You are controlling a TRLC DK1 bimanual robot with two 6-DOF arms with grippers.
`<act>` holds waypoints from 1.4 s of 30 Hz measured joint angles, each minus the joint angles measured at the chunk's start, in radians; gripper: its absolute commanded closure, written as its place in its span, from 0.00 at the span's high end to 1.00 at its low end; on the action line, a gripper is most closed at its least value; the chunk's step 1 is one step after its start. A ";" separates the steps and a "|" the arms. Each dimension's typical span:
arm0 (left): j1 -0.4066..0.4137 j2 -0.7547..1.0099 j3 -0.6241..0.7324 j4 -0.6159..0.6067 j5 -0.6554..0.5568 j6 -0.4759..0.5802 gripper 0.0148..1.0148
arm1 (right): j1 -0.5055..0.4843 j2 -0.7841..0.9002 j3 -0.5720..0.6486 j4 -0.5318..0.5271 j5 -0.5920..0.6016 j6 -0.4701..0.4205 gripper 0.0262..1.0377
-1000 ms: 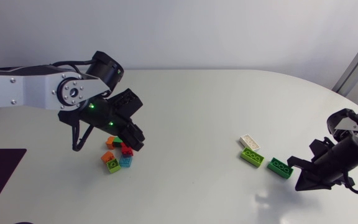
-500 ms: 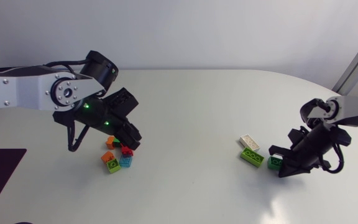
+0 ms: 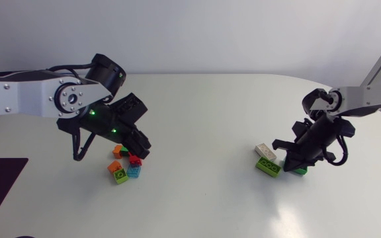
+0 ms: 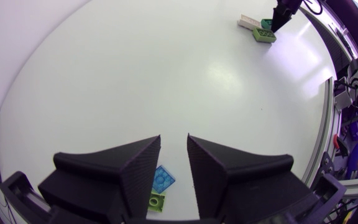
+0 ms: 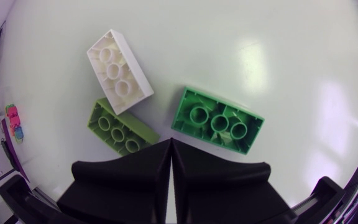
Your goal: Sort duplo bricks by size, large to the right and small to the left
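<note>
rightward, my right jaws (pressed together, empty) hover beside the green brick [image 5: 217, 121]; my left jaws stand apart above the blue brick [image 4: 162, 178].

From where I stand, the left arm [image 3: 18, 99] is a silver-grey link ending in a round joint disc [image 3: 71, 99] ringed with small screws. Above that disc sits a black cylindrical joint [image 3: 109, 71]. Below it is a black housing [image 3: 114, 120] with two green lights [image 3: 96, 112] (tiny, bright) and a looping black cable [image 3: 77, 149]. Far from the disc, the right arm [image 3: 372, 97] is pale with black joints.
</note>
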 measured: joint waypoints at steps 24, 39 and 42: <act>0.029 -0.154 -0.016 0.111 -0.372 -0.214 0.32 | 0.025 -0.370 0.017 -0.109 0.003 0.041 0.02; 0.073 -0.467 -0.115 0.109 -0.651 -0.280 0.32 | 0.136 -0.511 0.058 -0.136 0.042 0.103 0.97; 0.097 -0.548 -0.139 0.107 -0.698 -0.280 0.32 | 0.152 -0.543 0.057 -0.141 0.048 0.105 0.97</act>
